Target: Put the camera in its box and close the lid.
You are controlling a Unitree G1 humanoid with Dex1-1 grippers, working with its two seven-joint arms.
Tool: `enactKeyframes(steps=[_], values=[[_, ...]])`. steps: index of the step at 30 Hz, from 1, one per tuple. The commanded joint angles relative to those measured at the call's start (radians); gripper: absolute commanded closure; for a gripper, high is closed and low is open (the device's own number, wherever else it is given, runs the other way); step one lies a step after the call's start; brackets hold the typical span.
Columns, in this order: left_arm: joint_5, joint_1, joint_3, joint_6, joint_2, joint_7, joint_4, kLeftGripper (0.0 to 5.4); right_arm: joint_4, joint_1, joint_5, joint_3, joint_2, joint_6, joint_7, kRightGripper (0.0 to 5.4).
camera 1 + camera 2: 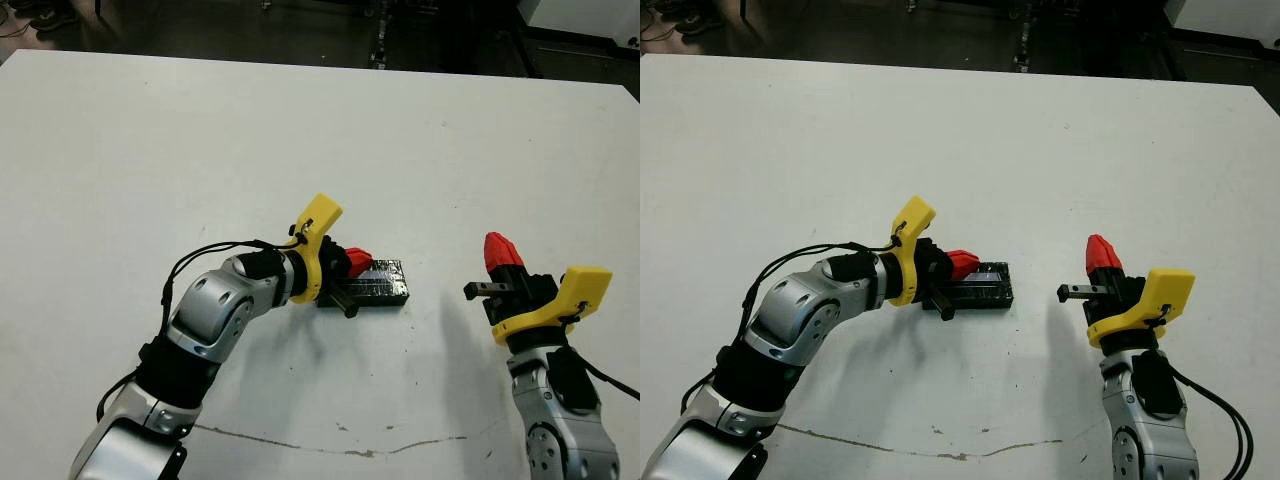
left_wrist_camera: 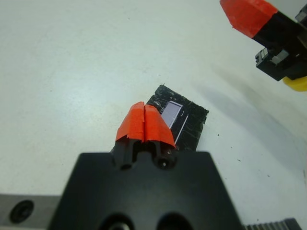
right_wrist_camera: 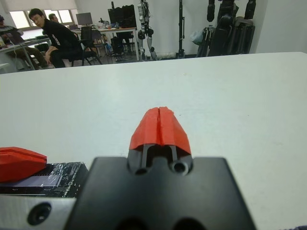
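— What do we see from the head camera?

— On the white table (image 1: 150,150) lies the black, shiny rectangular lid (image 1: 380,283) with its pale silvery strip, flat near the middle. Our left gripper (image 1: 358,262), red-tipped with a yellow wrist bracket, rests over the lid's near-left end; from here we cannot tell whether it touches. Our right gripper (image 1: 498,250) stands well apart to the right, tips pointing away from us, over bare table.

— And the left wrist view?

— The left gripper's two red fingertips (image 2: 134,125) are pressed together, clenched on nothing, just above the end of the lid (image 2: 187,120). The lavender strip shows along its top. The right gripper (image 2: 247,14) appears beyond it, apart from the lid.

— The right wrist view?

— The right gripper's own red fingertips (image 3: 160,127) are also clenched tight with nothing between them. Off to one side we see the lid (image 3: 53,178) with the left gripper's red tip (image 3: 19,163) over it. People (image 3: 55,38) sit at desks beyond the table.

— The tray and the camera?

— We cannot tell; only the lid shows.
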Motion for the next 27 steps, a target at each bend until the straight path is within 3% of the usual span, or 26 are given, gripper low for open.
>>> enactKeyframes(steps=[1,9,15,21,27], values=[[0.003,0.05,-0.025,0.066,0.011,-0.005,0.031,5.38,0.002,0.009,0.002,-0.002,-0.007,0.003,-0.001,5.4],[-0.053,0.069,0.111,-0.035,0.051,-0.041,-0.106,5.38,0.002,0.012,0.015,0.01,-0.003,0.012,0.003,5.4],[-0.085,0.082,0.316,-0.157,0.096,-0.006,-0.184,5.38,0.002,0.003,0.009,0.024,-0.006,0.007,0.005,5.4],[-0.145,0.163,0.568,-0.392,0.085,0.063,-0.207,5.38,-0.025,-0.009,0.028,0.017,-0.001,0.012,-0.005,5.4],[-0.092,0.263,0.653,-0.668,0.079,0.093,-0.174,5.38,-0.035,-0.037,0.027,0.016,0.015,0.001,-0.031,5.4]])
